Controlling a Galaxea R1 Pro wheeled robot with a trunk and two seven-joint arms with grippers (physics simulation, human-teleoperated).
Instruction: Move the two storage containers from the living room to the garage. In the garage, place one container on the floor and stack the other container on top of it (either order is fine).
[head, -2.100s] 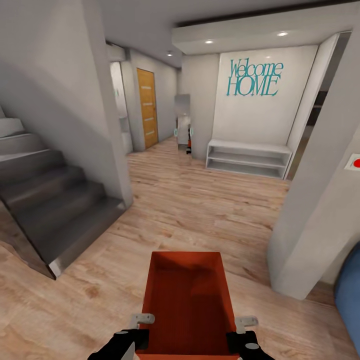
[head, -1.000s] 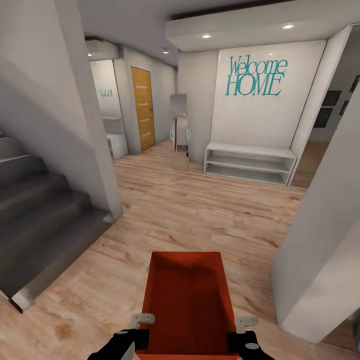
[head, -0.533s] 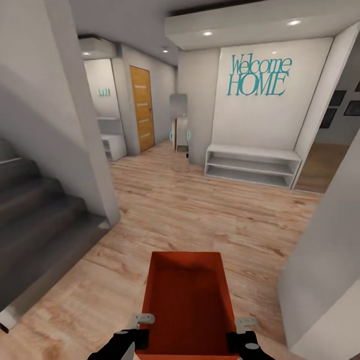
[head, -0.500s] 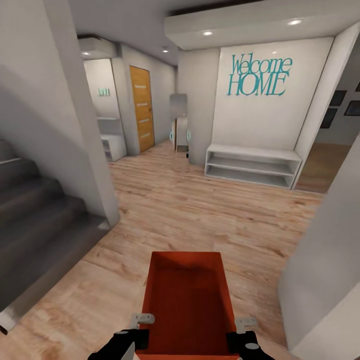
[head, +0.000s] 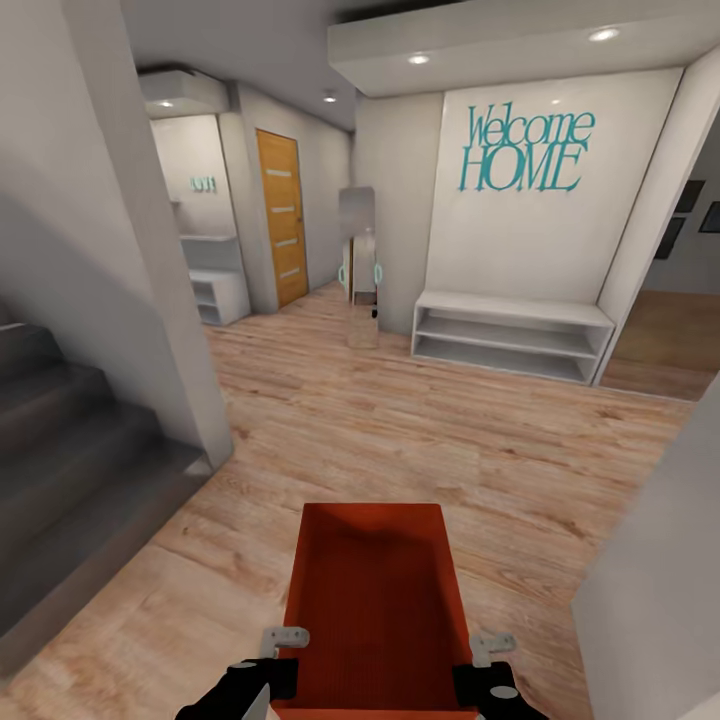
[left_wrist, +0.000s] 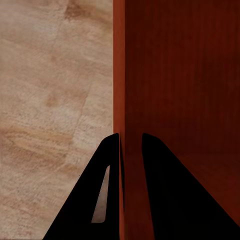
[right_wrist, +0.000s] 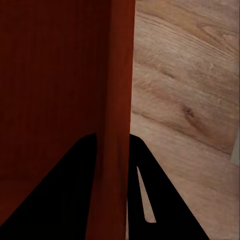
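Note:
An orange-red lidless storage container hangs in front of me above a light wood-plank floor, held by both arms. My left gripper is shut on its left wall, one finger inside and one outside. My right gripper is shut on its right wall in the same way. The box is level, and its ribbed inside is empty.
A grey staircase and white wall corner stand at the left. A white pillar is close at the right. Ahead are a white low bench under a "Welcome HOME" wall and a honey-wood door down the hallway.
The whole view has shifted as I rolled roughly straight forward: the stairs slid left, the hallway and door came closer. The container and both grippers stay fixed in the picture.

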